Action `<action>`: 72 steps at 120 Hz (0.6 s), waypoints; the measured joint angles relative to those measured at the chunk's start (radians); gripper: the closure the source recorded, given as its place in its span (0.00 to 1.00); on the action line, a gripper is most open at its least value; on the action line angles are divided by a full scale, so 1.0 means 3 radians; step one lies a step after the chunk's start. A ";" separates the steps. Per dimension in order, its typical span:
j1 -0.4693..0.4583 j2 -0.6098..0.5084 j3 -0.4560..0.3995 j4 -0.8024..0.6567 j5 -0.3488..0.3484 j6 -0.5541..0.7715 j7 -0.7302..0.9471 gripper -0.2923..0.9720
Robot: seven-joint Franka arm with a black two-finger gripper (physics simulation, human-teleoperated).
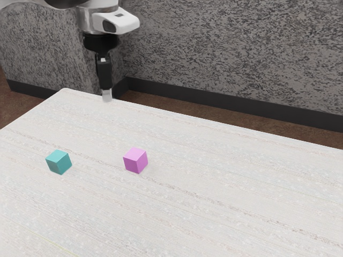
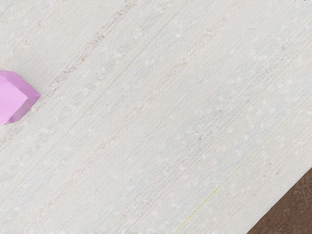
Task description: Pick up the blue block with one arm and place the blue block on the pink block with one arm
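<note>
Blue block [image 1: 58, 161]: teal-blue cube, flat on white table [image 1: 225, 187], to exterior view's left of pink block [image 1: 135, 160], clear gap between them, no contact. Pink block flat on table too, nothing on top.

Gripper [image 1: 107, 97]: pointing down, raised over table's far edge, behind pink block and well apart from both cubes. Seen edge-on, so released or clenched: cannot tell.

Wrist view: pink block [image 2: 14, 97] partly visible on table [image 2: 170, 122].

Beyond pink block: speckled grey wall [image 1: 241, 48], dark baseboard [image 1: 230, 104], brown floor [image 1: 257, 120].
</note>
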 joint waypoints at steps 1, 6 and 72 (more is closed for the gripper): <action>0.0034 0.0001 0.0000 0.0000 0.0000 0.0005 0.0011 0.23; 0.0214 0.0011 -0.0007 0.0001 -0.0001 0.0028 0.0062 0.23; 0.0901 -0.1269 0.0929 -0.2948 0.0292 0.1338 0.1748 0.23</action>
